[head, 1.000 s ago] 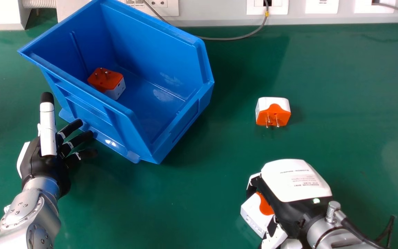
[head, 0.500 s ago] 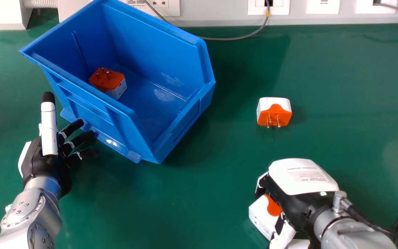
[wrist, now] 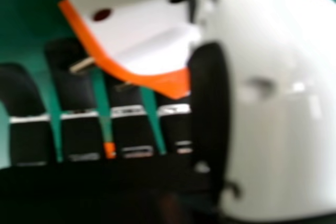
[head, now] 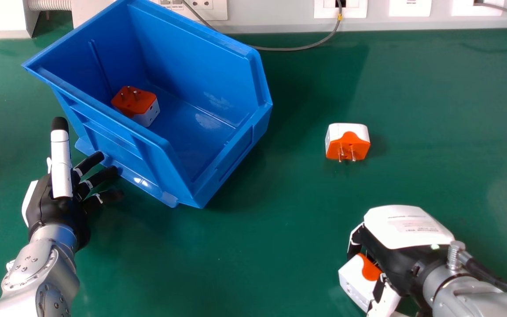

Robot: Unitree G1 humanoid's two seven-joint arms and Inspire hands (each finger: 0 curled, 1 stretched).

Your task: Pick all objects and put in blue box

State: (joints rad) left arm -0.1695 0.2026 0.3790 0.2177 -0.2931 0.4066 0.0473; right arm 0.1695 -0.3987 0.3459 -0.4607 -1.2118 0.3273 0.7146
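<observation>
and there's the box point(head: 236, 145) at back left on the table point(head: 258, 242), one adapter point(head: 135, 105) inside it, toward the left end! right of the box, a second adapter point(head: 347, 143), out on the table. nearer and slightly further right, a third adapter point(head: 355, 279) in the right hand point(head: 405, 226). left hand point(head: 60, 211) before the box, at its left. and behind, a cable point(head: 297, 48) along the table's back, sockets point(head: 340, 11) beyond.
</observation>
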